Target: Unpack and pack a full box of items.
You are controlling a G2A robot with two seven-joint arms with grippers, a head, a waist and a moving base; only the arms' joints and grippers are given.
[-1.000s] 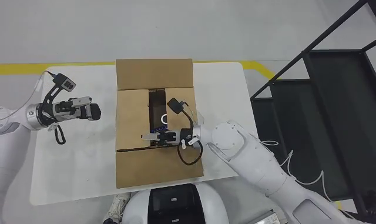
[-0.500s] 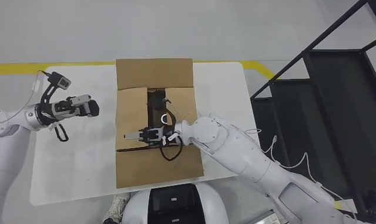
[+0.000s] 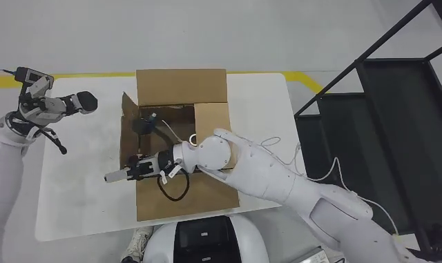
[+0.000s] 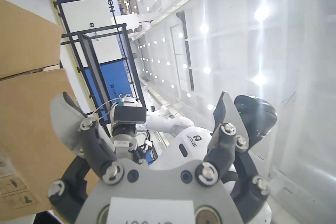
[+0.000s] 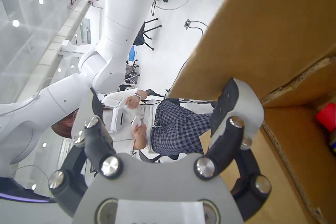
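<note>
Top view: box mid worktop. Far and near flaps folded out flat. Left flap standing up, right flap lying over opening. Right hand low across box, tips beyond left flap. Left hand above worktop's far left corner, apart from box.

Left wrist view: left hand spread, nothing held.

Right wrist view: right hand spread, empty. One of its fingers against cardboard edge. Red item inside box.

Judgement: flap-opening stage, only partly done. Unpacking and repacking both left.
</note>
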